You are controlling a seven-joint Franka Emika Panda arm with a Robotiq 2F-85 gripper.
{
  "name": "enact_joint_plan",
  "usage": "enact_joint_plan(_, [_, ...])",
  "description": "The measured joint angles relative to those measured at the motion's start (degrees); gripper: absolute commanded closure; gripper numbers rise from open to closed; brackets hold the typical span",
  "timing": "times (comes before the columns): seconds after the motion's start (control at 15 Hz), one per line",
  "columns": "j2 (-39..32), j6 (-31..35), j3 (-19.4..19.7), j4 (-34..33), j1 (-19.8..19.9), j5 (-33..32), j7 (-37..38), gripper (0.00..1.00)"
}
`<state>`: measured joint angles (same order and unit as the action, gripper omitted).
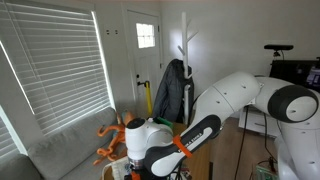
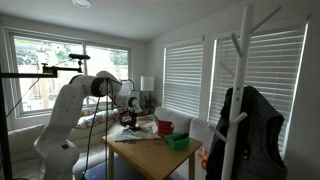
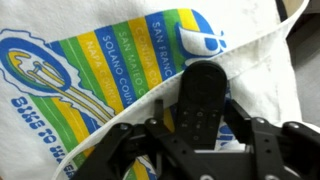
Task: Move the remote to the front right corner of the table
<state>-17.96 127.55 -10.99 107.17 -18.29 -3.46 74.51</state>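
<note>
In the wrist view a black remote [image 3: 203,95] lies lengthwise between my gripper's [image 3: 200,110] two fingers, which sit a little clear of its sides. Under it is a white cloth bag [image 3: 90,60] with blue, green and yellow print. In an exterior view the gripper [image 2: 127,106] is at the far end of the brown wooden table [image 2: 150,156], low over the clutter there; the remote is too small to make out. In the exterior view from behind the arm, the wrist [image 1: 145,145] points down and hides the remote.
A red box [image 2: 164,127] and a green bin [image 2: 178,142] stand on the table near its window-side edge. A coat rack with a dark jacket [image 2: 243,120] stands close by. A grey couch [image 1: 65,152] runs under the blinds.
</note>
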Motion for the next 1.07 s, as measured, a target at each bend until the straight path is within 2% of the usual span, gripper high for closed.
enact_joint_plan(0.27, [-0.2,-0.1,0.0,0.0,-0.1,0.0,0.0,0.0])
enact_joint_plan(0.33, [-0.2,-0.1,0.0,0.0,-0.1,0.0,0.0,0.25])
enact_joint_plan(0.4, [-0.2,-0.1,0.0,0.0,-0.1,0.0,0.1,0.25])
enact_joint_plan(0.47, [-0.2,-0.1,0.0,0.0,-0.1,0.0,0.3,0.29])
enact_joint_plan(0.93, [0.1,-0.4,0.5,0.0,-0.2,-0.1,1.6,0.79])
enact_joint_plan(1.07, [0.3,-0.6,0.5,0.0,-0.2,-0.4,2.2,0.82])
